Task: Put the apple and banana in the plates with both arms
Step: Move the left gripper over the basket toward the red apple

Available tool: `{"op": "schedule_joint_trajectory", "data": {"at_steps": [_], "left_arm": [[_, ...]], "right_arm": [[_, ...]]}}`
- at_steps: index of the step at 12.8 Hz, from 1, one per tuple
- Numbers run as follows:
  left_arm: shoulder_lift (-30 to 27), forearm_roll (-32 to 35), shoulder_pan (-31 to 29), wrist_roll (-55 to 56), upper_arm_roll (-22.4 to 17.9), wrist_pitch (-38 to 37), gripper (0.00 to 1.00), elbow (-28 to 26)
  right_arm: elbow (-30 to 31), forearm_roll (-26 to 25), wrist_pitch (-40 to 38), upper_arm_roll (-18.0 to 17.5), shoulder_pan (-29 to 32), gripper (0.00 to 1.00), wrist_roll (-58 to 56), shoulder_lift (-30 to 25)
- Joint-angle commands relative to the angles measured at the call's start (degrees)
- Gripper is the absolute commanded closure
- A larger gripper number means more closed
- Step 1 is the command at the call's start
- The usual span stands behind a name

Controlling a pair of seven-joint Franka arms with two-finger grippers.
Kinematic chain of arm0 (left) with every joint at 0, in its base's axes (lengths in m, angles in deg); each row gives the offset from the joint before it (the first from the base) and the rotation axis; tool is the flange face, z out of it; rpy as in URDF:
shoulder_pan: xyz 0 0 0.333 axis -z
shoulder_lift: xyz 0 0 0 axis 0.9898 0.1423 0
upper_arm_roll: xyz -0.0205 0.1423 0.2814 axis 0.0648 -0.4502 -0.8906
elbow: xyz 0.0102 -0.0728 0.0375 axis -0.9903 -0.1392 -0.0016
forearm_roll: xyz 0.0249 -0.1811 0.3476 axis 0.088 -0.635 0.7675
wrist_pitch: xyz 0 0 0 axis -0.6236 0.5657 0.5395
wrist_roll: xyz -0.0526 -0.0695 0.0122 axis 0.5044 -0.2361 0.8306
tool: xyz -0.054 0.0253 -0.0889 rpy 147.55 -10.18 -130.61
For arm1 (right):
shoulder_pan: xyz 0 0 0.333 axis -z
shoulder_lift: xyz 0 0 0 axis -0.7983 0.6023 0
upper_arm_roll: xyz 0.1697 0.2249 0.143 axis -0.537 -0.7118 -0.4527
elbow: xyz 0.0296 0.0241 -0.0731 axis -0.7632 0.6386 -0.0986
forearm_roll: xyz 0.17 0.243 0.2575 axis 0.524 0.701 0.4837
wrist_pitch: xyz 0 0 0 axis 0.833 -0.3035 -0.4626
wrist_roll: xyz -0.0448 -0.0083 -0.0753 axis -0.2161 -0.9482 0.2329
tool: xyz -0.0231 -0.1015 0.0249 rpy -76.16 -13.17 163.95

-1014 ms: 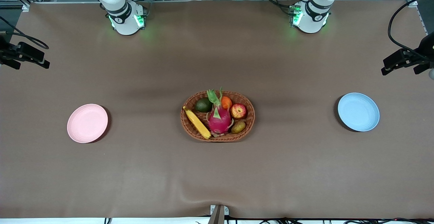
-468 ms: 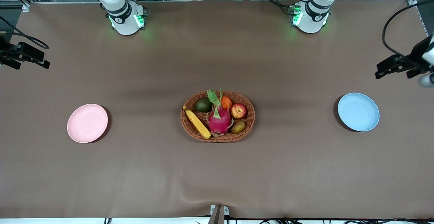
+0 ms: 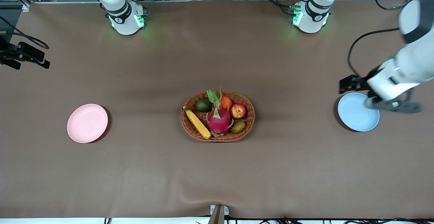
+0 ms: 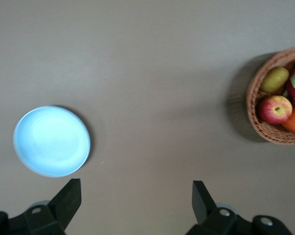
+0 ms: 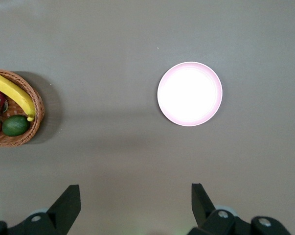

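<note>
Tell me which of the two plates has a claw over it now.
The blue plate, at the left arm's end: the left claw hangs over its edge. Nothing is over the pink plate.

Left arm [image 3: 403, 71] is motion-blurred and cut off by the front view's edge, and it covers part of the blue plate [image 3: 354, 115]. Right gripper [image 3: 25, 56] is only half in frame at the edge. Basket [image 4: 264, 128] gets clipped in both wrist views, w/ the banana [image 5: 12, 94] partly out of shot.
</note>
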Motion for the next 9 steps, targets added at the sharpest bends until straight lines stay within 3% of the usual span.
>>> {"op": "schedule_joint_trajectory", "data": {"at_steps": [1, 4, 9], "left_arm": [[4.3, -1.9, 0.6, -2.6, 1.5, 3.2, 0.00, 2.1], [7.2, -3.4, 1.5, -2.5, 5.5, 7.2, 0.00, 1.6], [13.4, -5.8, 6.3, -5.9, 7.5, 15.0, 0.00, 1.4]], "right_arm": [[0.5, 0.2, -0.1, 0.0, 0.0, 0.00, -0.7, -0.8], [0.5, 0.2, -0.1, 0.0, 0.0, 0.00, -0.7, -0.8], [0.5, 0.3, 0.1, -0.1, -0.1, 0.00, -0.7, -0.7]]}}
